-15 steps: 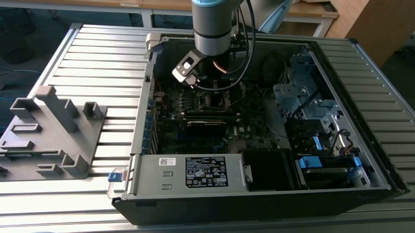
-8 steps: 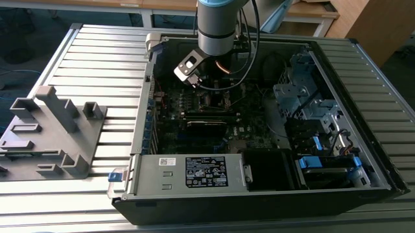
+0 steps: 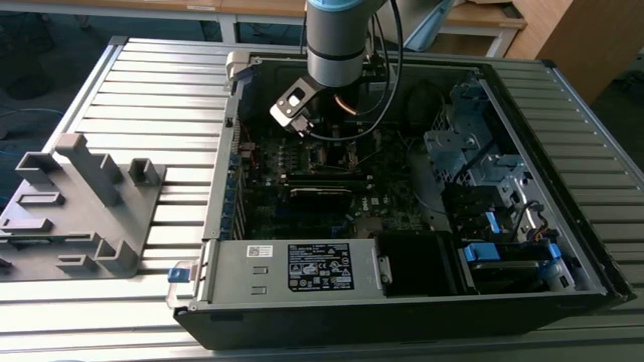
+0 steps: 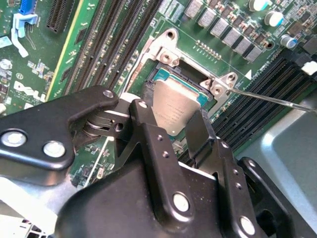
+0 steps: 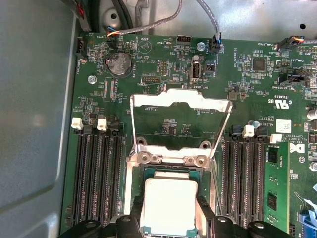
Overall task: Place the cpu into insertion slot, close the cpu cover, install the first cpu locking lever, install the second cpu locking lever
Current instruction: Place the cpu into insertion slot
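The gripper [image 4: 173,123] clamps the dull grey cpu [image 5: 168,204], seemingly just above the insertion slot [image 5: 149,173].

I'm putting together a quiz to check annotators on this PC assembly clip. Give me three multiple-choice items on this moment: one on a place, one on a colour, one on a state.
1. Where is the cpu?
A. Lying loose on the circuit board, far from the gripper
B. In the gripper, at the insertion slot
C. Under a closed cover

2. What colour is the circuit board?
A. Green
B. Red
C. White

3. How does the cpu cover stand?
A. Shut flat over the cpu
B. Taken off the board
C. Swung open, standing up from its hinge

Answers:
1 B: in both wrist views the black fingers sit on either side of the chip, right at the socket.
2 A: the board is dark green in both wrist views.
3 C: in the first wrist view the silver frame stands raised beyond the socket, with board showing through its cut-out.
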### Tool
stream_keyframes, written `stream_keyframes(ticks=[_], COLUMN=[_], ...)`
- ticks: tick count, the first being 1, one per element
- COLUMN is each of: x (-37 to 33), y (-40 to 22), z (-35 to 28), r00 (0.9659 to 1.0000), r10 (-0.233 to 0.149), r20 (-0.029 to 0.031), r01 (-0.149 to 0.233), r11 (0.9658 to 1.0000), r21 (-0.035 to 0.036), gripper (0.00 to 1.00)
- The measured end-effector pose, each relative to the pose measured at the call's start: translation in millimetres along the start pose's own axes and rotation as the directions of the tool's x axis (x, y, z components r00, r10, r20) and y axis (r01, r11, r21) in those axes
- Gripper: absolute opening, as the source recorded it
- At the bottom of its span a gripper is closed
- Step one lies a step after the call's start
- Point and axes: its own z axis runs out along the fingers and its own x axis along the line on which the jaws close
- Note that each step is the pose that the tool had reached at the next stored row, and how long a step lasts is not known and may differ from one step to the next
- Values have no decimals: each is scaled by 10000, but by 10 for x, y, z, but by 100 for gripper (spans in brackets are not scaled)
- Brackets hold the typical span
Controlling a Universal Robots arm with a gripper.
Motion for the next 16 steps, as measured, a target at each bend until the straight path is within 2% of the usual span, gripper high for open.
stream_keyframes(ticks=[6, 7, 16], x=[0, 0, 9], y=[0, 0, 3], z=[1, 1, 15], r00=[10000, 10000, 10000], r10=[0, 0, 53], r20=[-1, -1, 3], r01=[0, 0, -53], r11=[10000, 10000, 10000], r21=[-1, -1, -2], gripper=[53, 60, 60])
